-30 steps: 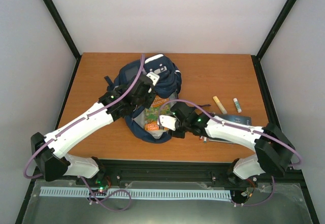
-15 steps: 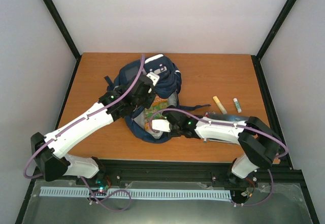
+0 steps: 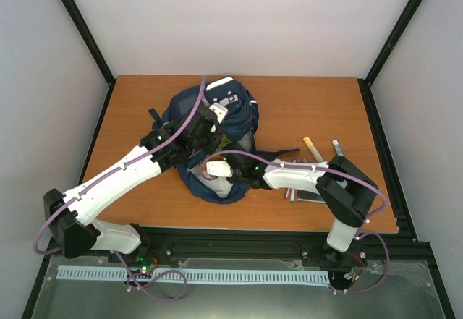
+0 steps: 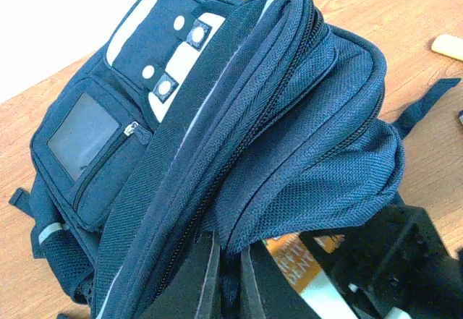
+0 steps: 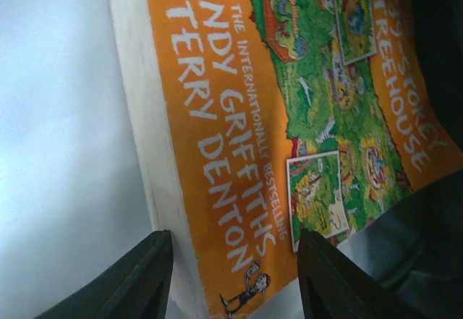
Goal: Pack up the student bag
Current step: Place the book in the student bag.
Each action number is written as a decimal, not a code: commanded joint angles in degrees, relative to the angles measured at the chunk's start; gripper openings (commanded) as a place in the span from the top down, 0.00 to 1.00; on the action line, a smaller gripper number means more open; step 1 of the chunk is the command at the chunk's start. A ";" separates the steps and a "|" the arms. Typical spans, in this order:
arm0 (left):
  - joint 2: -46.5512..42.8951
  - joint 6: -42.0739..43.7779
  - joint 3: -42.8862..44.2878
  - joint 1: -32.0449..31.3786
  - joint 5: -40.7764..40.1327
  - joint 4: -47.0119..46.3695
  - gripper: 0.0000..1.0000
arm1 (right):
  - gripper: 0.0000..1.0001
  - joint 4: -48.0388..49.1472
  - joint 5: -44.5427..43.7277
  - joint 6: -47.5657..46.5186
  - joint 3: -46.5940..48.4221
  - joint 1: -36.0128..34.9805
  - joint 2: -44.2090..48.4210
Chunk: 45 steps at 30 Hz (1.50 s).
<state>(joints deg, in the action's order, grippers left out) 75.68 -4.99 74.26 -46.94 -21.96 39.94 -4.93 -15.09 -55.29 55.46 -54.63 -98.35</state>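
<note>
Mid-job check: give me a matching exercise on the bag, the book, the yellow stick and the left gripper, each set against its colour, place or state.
Things:
1. bag
2. book
3. yellow stick
4. left gripper

Descriptions:
A. orange cover
B. shut on the bag's flap
C. navy fabric
D. lies right of the bag, apart from it

Pairs: 1-C, 2-A, 3-D, 4-B
</note>
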 commanded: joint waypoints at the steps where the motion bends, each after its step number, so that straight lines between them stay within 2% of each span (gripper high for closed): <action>1: -2.12 -1.48 2.47 -0.02 0.21 -5.02 0.99 | 0.52 4.41 -1.00 -1.31 4.00 1.71 -2.59; 7: -2.24 -1.51 2.56 -0.10 0.41 -4.92 0.99 | 0.54 5.57 -0.42 -0.96 5.43 2.86 -5.12; 13: -2.32 -1.46 2.56 -0.10 0.20 -4.91 0.99 | 0.52 -5.92 10.38 -3.48 5.41 2.49 -2.16; 20: -2.19 -1.51 2.65 -0.08 0.78 -4.87 0.99 | 0.51 -5.27 9.15 -3.36 5.50 1.75 -2.90; 26: -1.96 -1.51 2.63 -0.06 0.95 -4.79 0.99 | 0.56 -0.96 6.34 -3.42 7.22 1.38 -6.65; 30: -1.95 -1.50 2.64 -0.08 1.17 -4.85 0.99 | 0.64 1.47 4.51 -3.11 9.53 1.37 -9.30; 37: -2.03 -1.60 2.70 -0.08 1.91 -4.82 0.99 | 0.78 9.47 -4.73 -2.32 13.68 1.69 -15.01; 45: -2.12 -1.60 2.69 -0.11 2.09 -4.75 0.99 | 0.75 8.95 -5.41 -0.28 14.49 1.77 -15.12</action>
<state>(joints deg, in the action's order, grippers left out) 75.68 -4.99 74.26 -46.57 -21.04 40.32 3.27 -18.44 -57.39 68.75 -53.08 -113.43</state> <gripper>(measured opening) 0.060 0.239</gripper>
